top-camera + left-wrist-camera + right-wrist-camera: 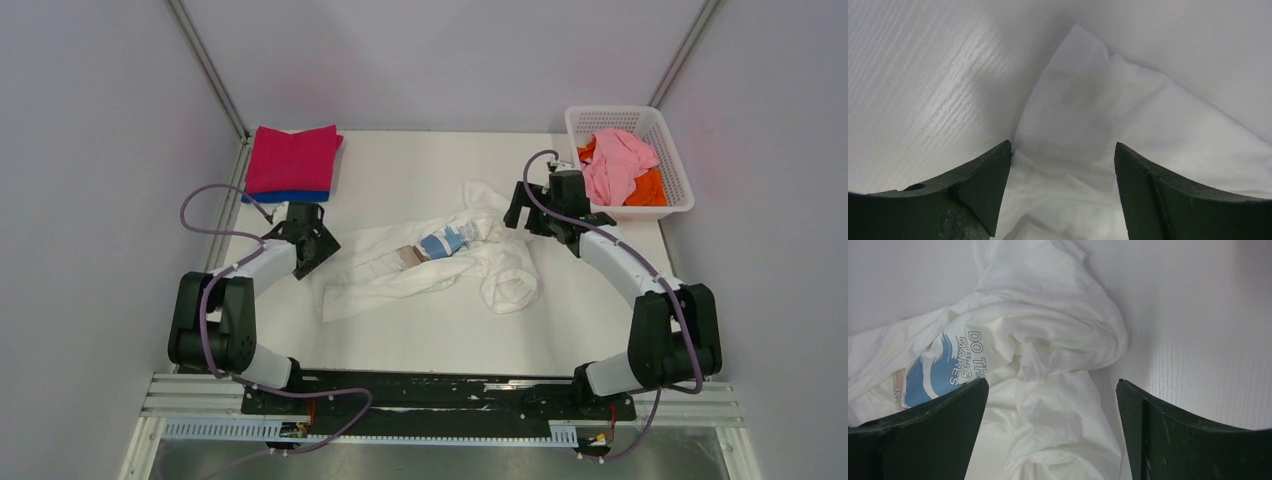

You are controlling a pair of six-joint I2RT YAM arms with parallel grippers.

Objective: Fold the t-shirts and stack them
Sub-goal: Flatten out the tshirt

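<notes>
The white table [420, 165] fills most of the overhead view. Sprawled across its middle lies the white t-shirt [385, 272], crumpled, with its blue and brown print showing near the centre. In the upper right corner sits the lattice basket [683, 185], holding the pale pink t-shirt [615, 160] heaped over the orange t-shirt [652, 188]. At upper left the magenta t-shirt [293, 158] lies folded on the blue t-shirt [285, 197]. The left gripper [1063, 150] hangs over the white shirt's left edge, fingers spread and holding nothing. The right gripper [1052, 385] is likewise spread wide above the shirt's right side.
</notes>
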